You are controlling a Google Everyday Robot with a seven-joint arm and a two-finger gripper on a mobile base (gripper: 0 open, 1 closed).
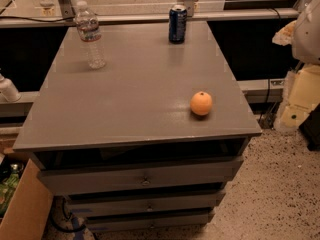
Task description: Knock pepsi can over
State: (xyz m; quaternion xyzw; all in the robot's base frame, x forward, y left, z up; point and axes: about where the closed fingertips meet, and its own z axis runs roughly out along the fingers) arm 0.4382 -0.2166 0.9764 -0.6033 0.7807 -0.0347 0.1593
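The pepsi can (177, 24) is dark blue with a silver top rim. It stands upright at the far edge of the grey table top (135, 94), right of the middle. The gripper is only partly in view. A white rounded part of it shows at the right edge, well away from the can.
A clear plastic water bottle (90, 35) with a white cap stands at the far left of the table. An orange (201, 103) lies near the right front. Drawers (145, 176) sit below the top. A cardboard box (22, 209) is at lower left. A white cylinder (7, 89) is at the left edge.
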